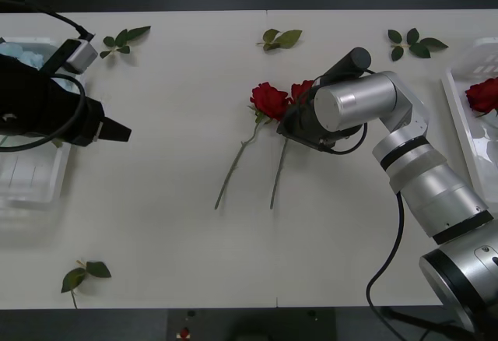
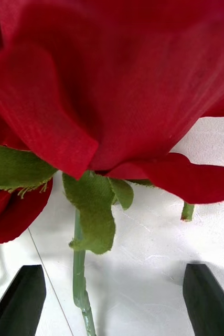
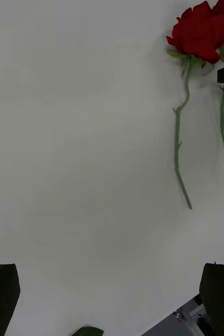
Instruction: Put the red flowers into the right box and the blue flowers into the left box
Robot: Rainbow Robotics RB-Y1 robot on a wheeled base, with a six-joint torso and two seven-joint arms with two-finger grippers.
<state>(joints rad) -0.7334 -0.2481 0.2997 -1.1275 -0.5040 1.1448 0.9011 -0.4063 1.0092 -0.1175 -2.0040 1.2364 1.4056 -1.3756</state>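
Right claw (image 2: 112, 299) open over red flowers (image 1: 270, 100); left claw (image 3: 112, 294) open, moving

Front cam: high above arms, looks fwd & down over whole tabletop (image 1: 171, 232). R wrist cam: v. close, right up against a bloom of the red flowers (image 2: 117, 79). L wrist cam: farther back, facing bare tabletop. All 3 views share the two mid-table roses
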